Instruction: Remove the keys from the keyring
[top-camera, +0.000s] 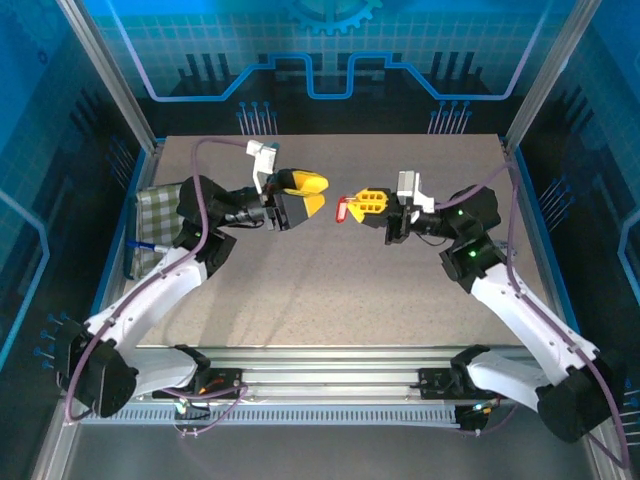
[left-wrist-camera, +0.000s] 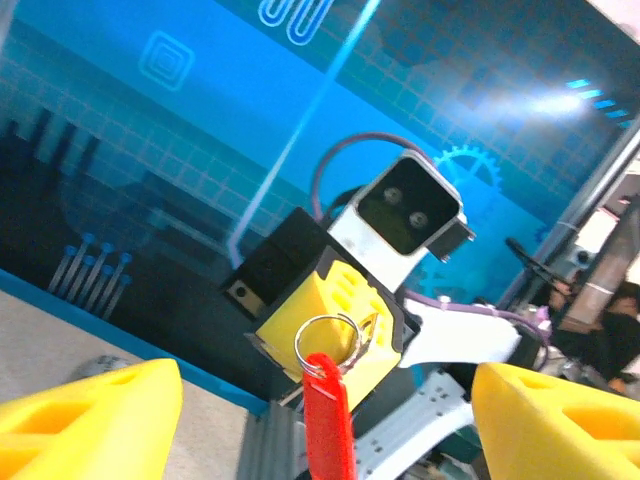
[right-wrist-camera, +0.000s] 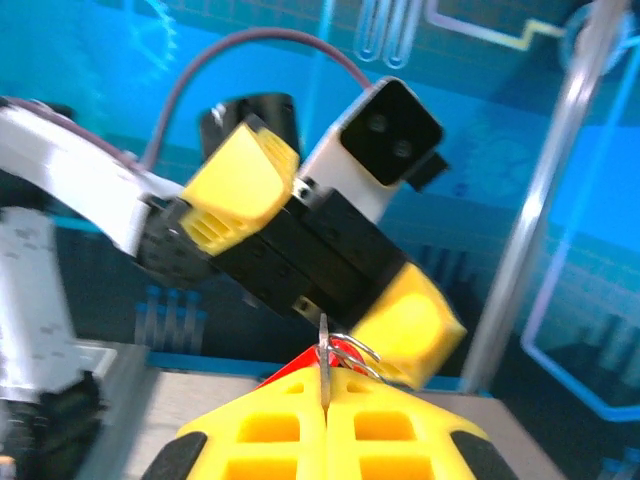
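The keyring (left-wrist-camera: 325, 366), with red tag (left-wrist-camera: 328, 415), is pinched in the closed right end effector (top-camera: 372, 203) above the worktop (top-camera: 330, 290); keys cannot be made out. The left end effector (top-camera: 311, 194) is spread wide, empty, and should be centred before closing.

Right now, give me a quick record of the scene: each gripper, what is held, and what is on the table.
left gripper: open, facing the right gripper, touching nothing
right gripper: shut on the keyring
keyring: metal ring pinched at the right gripper's tips, held above the table
red tag: hangs from the keyring
keys: too small to tell whether any hang on the keyring
checked cloth: lies at the table's left edge
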